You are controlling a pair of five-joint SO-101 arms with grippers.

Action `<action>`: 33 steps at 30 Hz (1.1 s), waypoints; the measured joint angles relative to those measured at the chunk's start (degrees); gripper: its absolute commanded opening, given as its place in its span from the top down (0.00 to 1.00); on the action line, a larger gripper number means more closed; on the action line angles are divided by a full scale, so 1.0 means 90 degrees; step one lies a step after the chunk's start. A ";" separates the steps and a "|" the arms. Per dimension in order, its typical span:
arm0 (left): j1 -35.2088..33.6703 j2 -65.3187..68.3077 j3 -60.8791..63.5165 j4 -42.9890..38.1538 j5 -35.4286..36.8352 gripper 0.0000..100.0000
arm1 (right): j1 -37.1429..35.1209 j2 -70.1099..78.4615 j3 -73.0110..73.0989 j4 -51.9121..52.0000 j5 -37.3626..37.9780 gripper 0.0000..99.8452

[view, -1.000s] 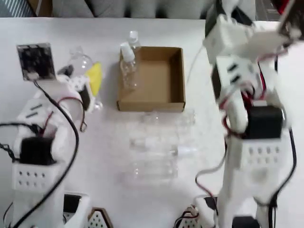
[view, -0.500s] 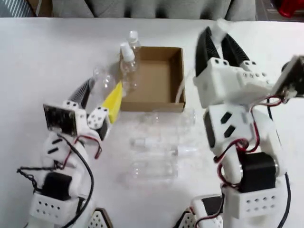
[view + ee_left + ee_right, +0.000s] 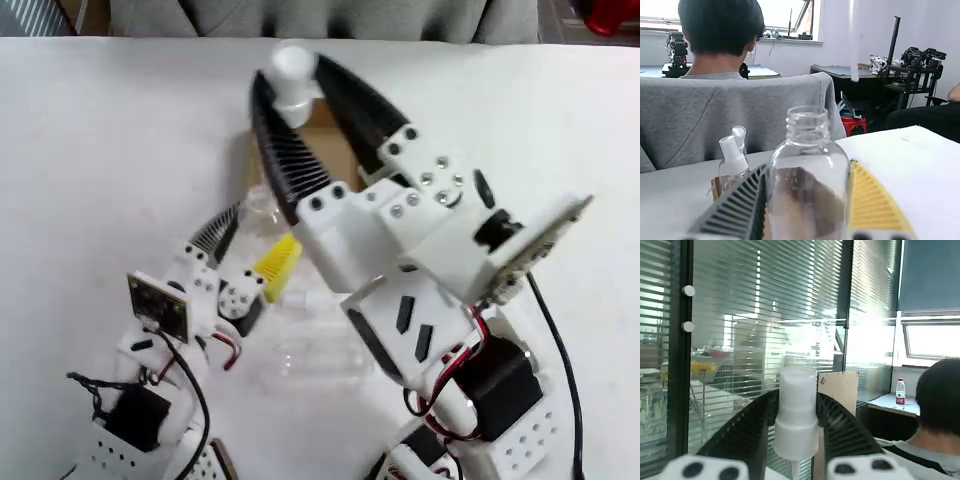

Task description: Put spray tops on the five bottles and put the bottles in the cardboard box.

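Observation:
My left gripper (image 3: 258,232) is shut on a clear, uncapped bottle (image 3: 807,165), held upright between its black and yellow fingers (image 3: 875,200). In the high view that bottle (image 3: 258,205) sits near the cardboard box (image 3: 335,135). My right gripper (image 3: 293,80) is raised above the box and shut on a white spray top (image 3: 293,70). The spray top (image 3: 796,415) is pinched between the black fingers of the right gripper (image 3: 796,407). Its thin dip tube (image 3: 853,40) hangs above the bottle's open neck, slightly to one side. Two capped bottles (image 3: 733,157) stand by the box.
More clear bottles (image 3: 305,360) lie on the white table (image 3: 120,130) in front of the box, partly under the right arm. The right arm's body covers most of the box. A person sits in a chair beyond the table's far edge.
The right arm swung left and rose with the spray top to above the box. The left arm drew back and right with the bottle, toward the box's near corner.

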 measured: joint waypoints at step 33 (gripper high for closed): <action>0.0020 -0.0352 0.0391 0.0000 0.0000 0.98 | -0.0186 0.2071 -0.1954 0.1465 -0.0742 0.98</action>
